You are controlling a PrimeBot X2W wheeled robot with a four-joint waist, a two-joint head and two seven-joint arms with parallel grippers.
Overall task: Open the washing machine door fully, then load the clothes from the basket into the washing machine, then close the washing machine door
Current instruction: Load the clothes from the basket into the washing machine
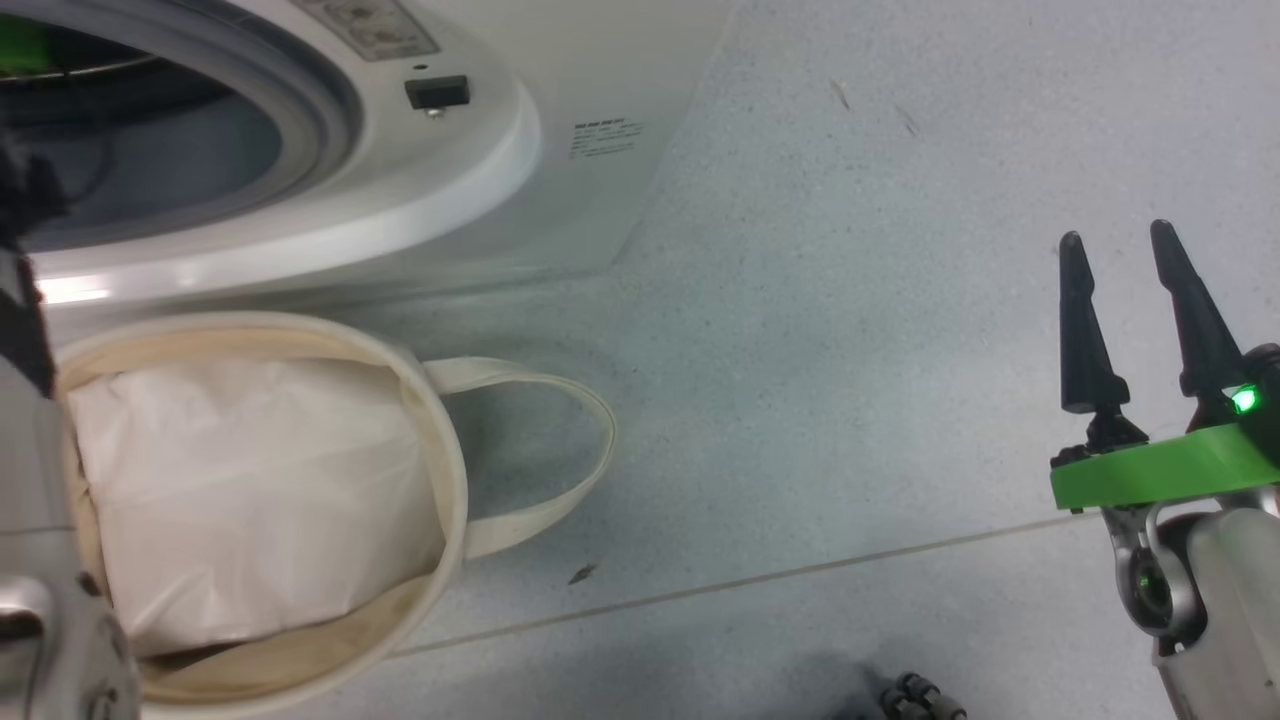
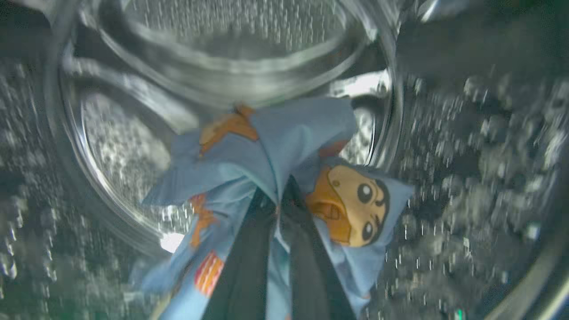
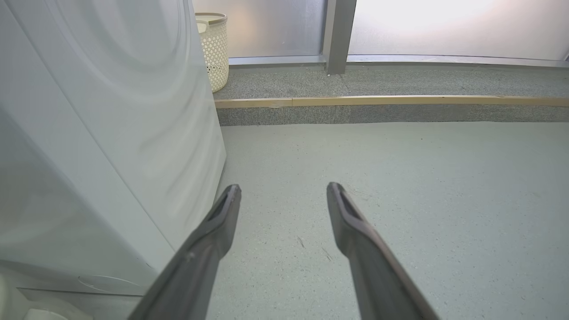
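While the left hand [image 2: 278,195] is inside the perforated steel drum [image 2: 466,146], its two dark fingers are pressed together and pinch the clothes [image 2: 293,133]. This is a bunch of light blue fabric, with an orange-brown cartoon face at 4 o'clock from the fingertips. The view is blurred, so I cannot tell whether the fabric touches the drum wall. From the head camera, the left arm [image 1: 35,480] runs along the picture's edge at 9 o'clock. The washing machine [image 1: 480,150] is at 10 to 11 o'clock, with its round mouth uncovered and the grey rubber seal [image 1: 330,110] around it. Below it, at 8 o'clock, the basket [image 1: 450,470] stands on the floor [image 1: 850,350] just beside the machine's front. A white pillow-like bundle [image 1: 250,480] lies in it, and one looped handle [image 1: 595,440] lies on the floor at the basket's 3 o'clock side. At 3 o'clock, well apart from the basket, the right hand [image 1: 1115,235] has its fingers spread and holds nothing, with the tips pointing to 12 o'clock. Its own wrist camera shows the machine's white side at 9 o'clock, a cream perforated hamper [image 3: 213,49] at 11 o'clock and a step with a wooden strip [image 3: 391,101] at 12 o'clock.
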